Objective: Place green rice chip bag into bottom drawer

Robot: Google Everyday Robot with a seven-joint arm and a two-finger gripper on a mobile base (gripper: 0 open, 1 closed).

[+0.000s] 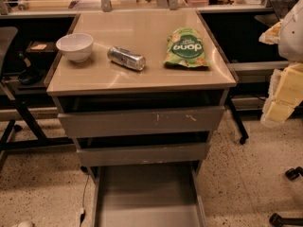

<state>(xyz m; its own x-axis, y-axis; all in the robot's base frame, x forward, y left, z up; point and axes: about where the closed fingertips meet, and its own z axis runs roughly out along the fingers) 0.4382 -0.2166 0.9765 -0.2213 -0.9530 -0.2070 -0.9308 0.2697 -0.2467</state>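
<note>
The green rice chip bag [185, 48] lies flat on the right side of the cabinet top [142, 74], with its logo upside down to me. The bottom drawer [147, 197] is pulled out wide at the foot of the cabinet, and its flat grey floor is bare. My gripper [280, 96] hangs at the right edge of the view, beside the cabinet and to the right of the bag. It is above the level of the top and holds nothing that I can see.
A silver drink can [126, 58] lies on its side mid-top. A white bowl [75, 46] stands at the left. The two upper drawers [142, 121] are slightly open. Chair wheels [293, 174] sit on the floor at the right, and a desk frame at the left.
</note>
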